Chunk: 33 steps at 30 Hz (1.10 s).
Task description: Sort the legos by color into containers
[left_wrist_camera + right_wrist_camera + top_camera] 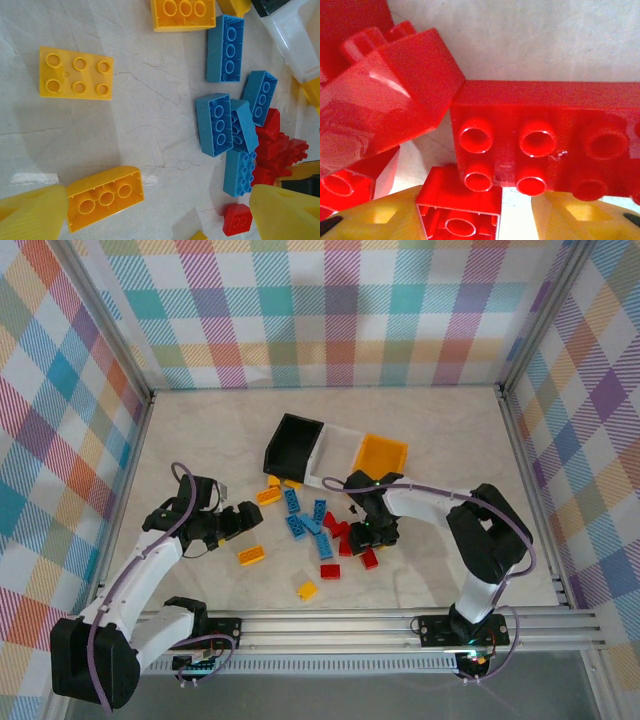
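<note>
The legos lie loose on the table: blue ones [305,522] in the middle, a red heap [345,540] to their right, yellow-orange ones [251,556] to the left. The black [293,445], white [338,452] and yellow-orange [381,455] containers stand behind them. My left gripper [240,523] hovers open; in its wrist view an upturned yellow-orange brick [105,197] lies by the left finger [35,212]. My right gripper [479,212] is down in the red heap, straddling a small upturned red brick [460,212]. That brick touches the left finger [380,217], with a gap to the right one [575,215].
A long red brick [545,140] and a tilted red one [395,95] press close in front of the right fingers. Another yellow-orange brick [307,590] lies near the front rail. Checkered walls enclose the table on three sides.
</note>
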{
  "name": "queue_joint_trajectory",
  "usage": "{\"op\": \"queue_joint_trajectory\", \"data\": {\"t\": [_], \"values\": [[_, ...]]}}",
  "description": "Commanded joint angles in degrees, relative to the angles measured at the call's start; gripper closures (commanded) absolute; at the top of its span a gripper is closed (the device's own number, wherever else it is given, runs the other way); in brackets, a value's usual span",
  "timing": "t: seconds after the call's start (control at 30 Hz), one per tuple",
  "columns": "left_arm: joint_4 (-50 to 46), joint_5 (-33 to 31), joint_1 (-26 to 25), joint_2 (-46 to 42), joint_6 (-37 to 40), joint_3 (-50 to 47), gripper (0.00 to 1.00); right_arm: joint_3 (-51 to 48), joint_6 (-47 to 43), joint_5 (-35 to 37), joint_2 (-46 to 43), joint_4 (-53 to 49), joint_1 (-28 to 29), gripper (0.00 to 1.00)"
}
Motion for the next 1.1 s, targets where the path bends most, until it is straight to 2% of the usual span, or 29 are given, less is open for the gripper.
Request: {"op": "queue_joint_trajectory", "data": {"t": [0.0, 0.27, 0.47, 0.73, 1.07], "values": [[-1.2, 0.4, -0.5, 0.0, 1.3, 0.9, 0.07, -1.1, 1.5, 1.8, 0.8, 0.1, 0.2, 0.46], [-1.4, 0.2, -0.5, 0.1, 1.2, 1.1, 0.06, -1.9, 3.0, 3.1, 0.8, 0.1, 0.6, 0.59], [-1.6, -0.3, -0.5, -0.2, 1.0, 1.0, 0.06, -4.3, 4.7, 2.4, -2.7, 0.2, 0.5, 0.68], [-1.0, -0.6, -0.5, 0.1, 0.6, 0.9, 0.06, -6.4, 7.2, 1.6, -8.7, -0.8, 0.6, 0.71], [1.4, 1.7, -0.5, 1.8, -0.1, 1.4, 0.07, -4.3, 11.2, -1.1, -15.8, -2.8, 0.5, 0.72]]}}
